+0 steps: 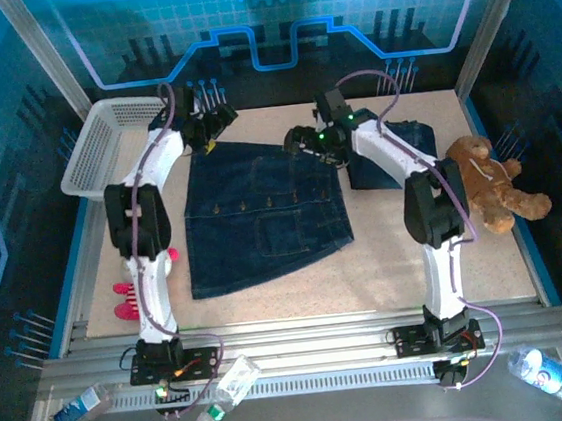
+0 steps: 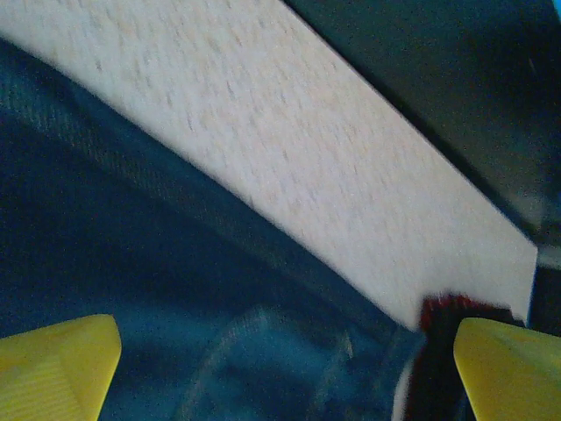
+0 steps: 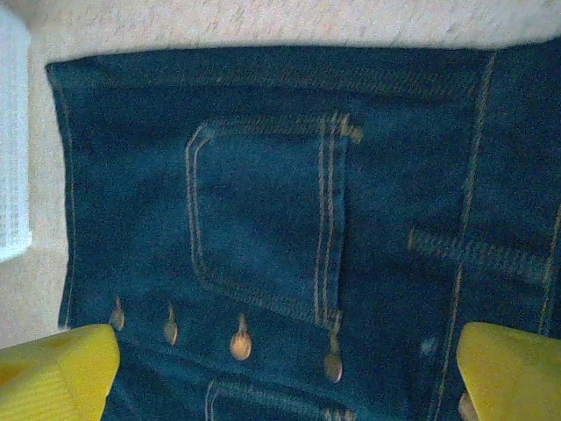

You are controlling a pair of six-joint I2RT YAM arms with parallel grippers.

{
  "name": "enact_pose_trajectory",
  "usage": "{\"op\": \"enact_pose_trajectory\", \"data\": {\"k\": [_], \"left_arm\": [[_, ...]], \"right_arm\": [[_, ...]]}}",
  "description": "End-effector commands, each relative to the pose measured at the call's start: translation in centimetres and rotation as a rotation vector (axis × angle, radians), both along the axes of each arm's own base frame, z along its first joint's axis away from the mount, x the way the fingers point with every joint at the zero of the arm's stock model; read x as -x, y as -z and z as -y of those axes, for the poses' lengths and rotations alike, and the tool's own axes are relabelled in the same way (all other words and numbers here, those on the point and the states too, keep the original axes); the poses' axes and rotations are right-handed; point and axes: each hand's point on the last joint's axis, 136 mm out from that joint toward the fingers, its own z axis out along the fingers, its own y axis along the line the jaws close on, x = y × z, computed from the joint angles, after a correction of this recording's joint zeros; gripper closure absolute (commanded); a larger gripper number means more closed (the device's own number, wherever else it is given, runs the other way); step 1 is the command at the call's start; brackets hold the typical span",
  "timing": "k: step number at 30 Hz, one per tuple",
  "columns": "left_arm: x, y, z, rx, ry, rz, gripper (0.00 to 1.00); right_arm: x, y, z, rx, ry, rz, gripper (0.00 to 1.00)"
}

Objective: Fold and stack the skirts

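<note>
The dark blue buttoned denim skirt is lying flat on the counter. The left fingers and right fingers are hovering spread at its far edge, seemingly a side edge, and should be pinching both corners evenly.

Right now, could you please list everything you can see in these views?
denim skirt: one, dark blue, buttoned, spread flat mid-table
other denim skirt: one, dark blue, far right, partly hidden
basket: one, white, far left corner
teddy bear: one, brown, right edge
plush toy: one, pink and white, left side
bottles: three, clear, near metal ledge
left arm: one, white and black, jaws open at skirt's far left corner
right arm: one, white and black, jaws open at skirt's far right corner
</note>
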Motion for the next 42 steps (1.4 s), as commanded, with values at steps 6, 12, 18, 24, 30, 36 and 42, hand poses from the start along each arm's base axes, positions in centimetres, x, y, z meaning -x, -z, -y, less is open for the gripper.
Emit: {"op": "enact_pose_trajectory", "data": {"k": [6, 12, 18, 24, 30, 36, 42], "left_arm": [[9.8, 4.9, 1.6, 0.02, -0.027, -0.137, 0.01], [11.3, 9.8, 0.2, -0.024, -0.062, -0.24, 0.01], [9.8, 14.5, -2.1, -0.125, -0.126, -0.284, 0.01], [6.2, 15.2, -2.7, -0.173, -0.1, -0.249, 0.01], [3.6, 12.9, -2.6, -0.16, -0.084, -0.203, 0.01], [5.0, 5.7, -1.0, -0.059, -0.05, -0.114, 0.01], [12.2, 2.9, -3.1, -0.085, -0.13, -0.127, 0.01]], "right_arm": [[6.1, 4.3, -1.3, 0.012, 0.021, -0.094, 0.0], [8.5, 8.1, -2.0, 0.044, 0.005, -0.176, 0.0], [8.4, 11.8, -1.4, 0.104, 0.052, -0.213, 0.0], [6.2, 12.8, -1.6, 0.115, 0.109, -0.187, 0.0], [4.3, 12.4, -1.1, 0.114, 0.137, -0.171, 0.0], [6.1, 8.1, -1.0, 0.055, 0.122, -0.129, 0.0], [12.9, 7.4, 3.9, 0.107, 0.163, -0.2, 0.0]]}}
